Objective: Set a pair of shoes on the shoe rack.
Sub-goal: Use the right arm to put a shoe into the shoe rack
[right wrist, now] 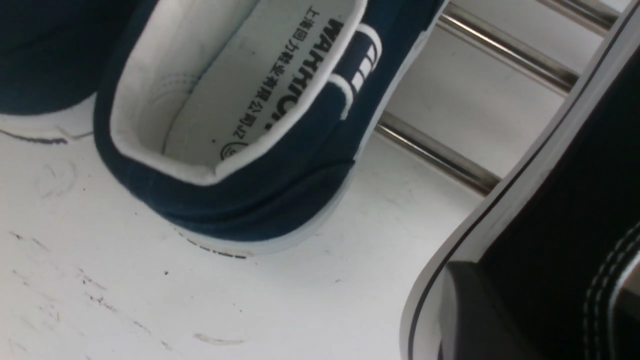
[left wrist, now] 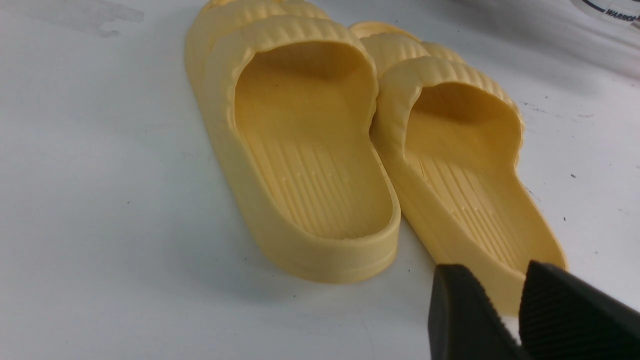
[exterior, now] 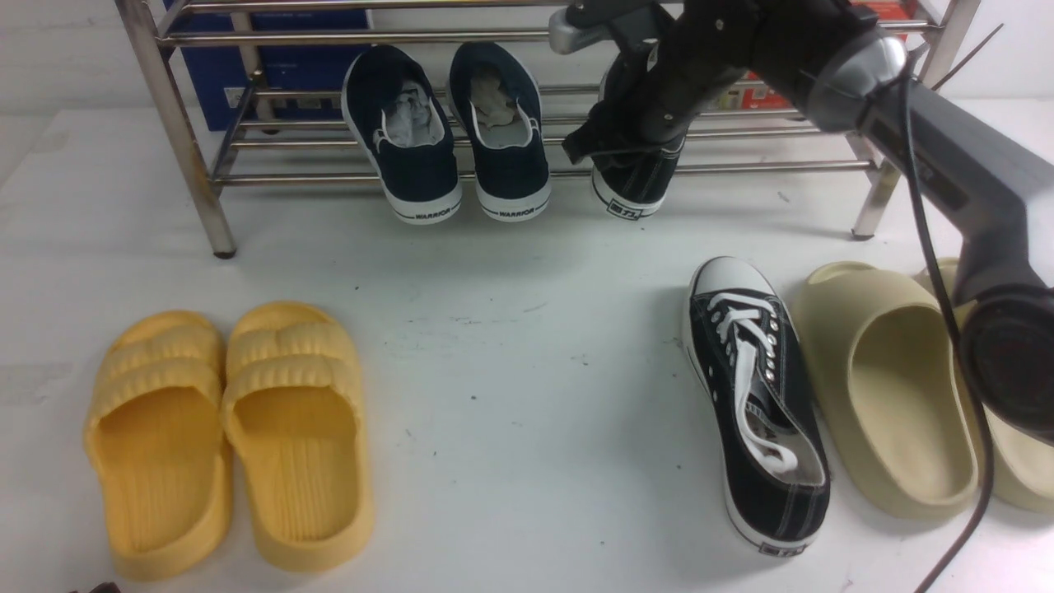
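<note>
The pair of shoes [exterior: 762,403] is split. One sneaker [exterior: 634,189] sits on the shoe rack [exterior: 296,176], heel toward us, beside the navy slip-ons [exterior: 412,165]; the other lies on the worktop [exterior: 510,371]. The right jaws flank the racked sneaker, but we cannot tell whether they grip it. The left jaws stand apart, empty, near the yellow slides [left wrist: 310,165].

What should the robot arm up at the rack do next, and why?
Probably close the right gripper on the black sneaker and straighten it, then let go. That sneaker already seems to rest on the lower bars of the shoe rack, while the other black sneaker lies on the table, waiting to be fetched.
</note>
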You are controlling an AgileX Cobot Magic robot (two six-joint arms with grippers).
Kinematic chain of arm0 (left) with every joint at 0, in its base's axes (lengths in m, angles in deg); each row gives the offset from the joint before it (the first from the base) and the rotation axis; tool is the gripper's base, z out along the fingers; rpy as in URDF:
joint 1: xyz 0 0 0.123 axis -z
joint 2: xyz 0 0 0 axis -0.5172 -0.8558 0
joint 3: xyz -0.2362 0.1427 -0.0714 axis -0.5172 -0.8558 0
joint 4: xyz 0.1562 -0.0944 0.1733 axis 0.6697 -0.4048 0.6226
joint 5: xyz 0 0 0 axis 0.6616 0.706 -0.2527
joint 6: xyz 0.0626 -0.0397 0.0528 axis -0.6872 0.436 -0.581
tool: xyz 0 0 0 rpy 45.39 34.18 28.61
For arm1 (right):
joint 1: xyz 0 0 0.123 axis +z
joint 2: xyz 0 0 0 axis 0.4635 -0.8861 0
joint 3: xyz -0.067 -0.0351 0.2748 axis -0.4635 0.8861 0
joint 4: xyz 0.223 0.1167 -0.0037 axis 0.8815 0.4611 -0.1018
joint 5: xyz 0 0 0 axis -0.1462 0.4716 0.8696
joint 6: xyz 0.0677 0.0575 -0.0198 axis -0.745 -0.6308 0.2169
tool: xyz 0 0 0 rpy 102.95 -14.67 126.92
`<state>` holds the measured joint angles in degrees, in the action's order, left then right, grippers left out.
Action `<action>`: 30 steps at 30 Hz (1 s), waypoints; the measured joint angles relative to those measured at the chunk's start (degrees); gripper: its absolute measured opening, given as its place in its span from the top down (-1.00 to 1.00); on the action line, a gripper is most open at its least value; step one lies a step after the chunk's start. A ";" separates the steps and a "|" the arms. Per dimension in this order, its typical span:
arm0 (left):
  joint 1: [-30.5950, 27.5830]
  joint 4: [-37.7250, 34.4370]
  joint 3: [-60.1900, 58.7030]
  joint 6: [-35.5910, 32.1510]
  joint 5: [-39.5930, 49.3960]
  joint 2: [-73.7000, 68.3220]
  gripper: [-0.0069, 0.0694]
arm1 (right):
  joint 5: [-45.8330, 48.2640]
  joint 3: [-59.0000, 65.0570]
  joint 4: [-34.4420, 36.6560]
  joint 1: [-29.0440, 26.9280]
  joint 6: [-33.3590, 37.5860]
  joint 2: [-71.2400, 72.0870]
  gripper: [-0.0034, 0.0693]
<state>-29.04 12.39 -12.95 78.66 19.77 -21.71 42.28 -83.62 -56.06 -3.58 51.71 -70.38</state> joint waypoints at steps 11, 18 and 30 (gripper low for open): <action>0.00 0.00 0.00 0.00 0.00 0.00 0.25 | 1.80 0.00 -0.40 0.00 2.66 0.53 0.40; 0.00 0.00 0.00 0.00 0.00 0.00 0.24 | 2.88 0.00 0.63 0.00 5.00 0.53 0.85; 0.00 0.00 0.00 0.00 0.00 0.00 0.20 | 1.53 0.00 0.81 0.00 6.93 0.53 0.85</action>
<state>-29.04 12.39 -12.95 78.66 19.77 -21.71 43.81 -83.62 -55.25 -3.58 58.64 -69.85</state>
